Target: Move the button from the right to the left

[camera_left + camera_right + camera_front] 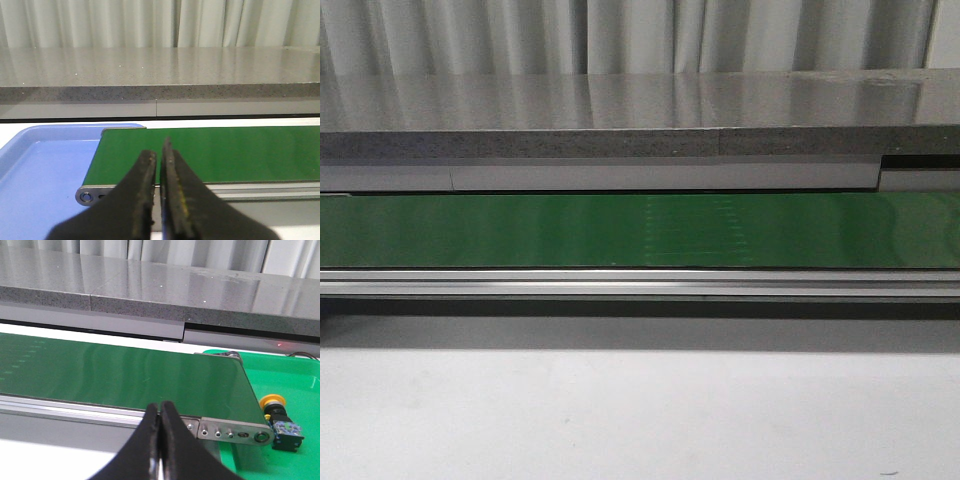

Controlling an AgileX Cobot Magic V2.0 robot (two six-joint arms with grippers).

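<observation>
Right hand [160, 412] fingers together, button [280, 421] lying on green tray [300, 385] at conveyor belt's [125, 372] three o'clock, left hand [159, 160] closed.

You see a dark green conveyor belt [620, 230], a blue tray [40, 170], a bright green tray [300, 390], and the button [281, 422], yellow-capped on black.

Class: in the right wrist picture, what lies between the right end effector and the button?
The conveyor's metal end corner lies between right end effector and button.
</observation>
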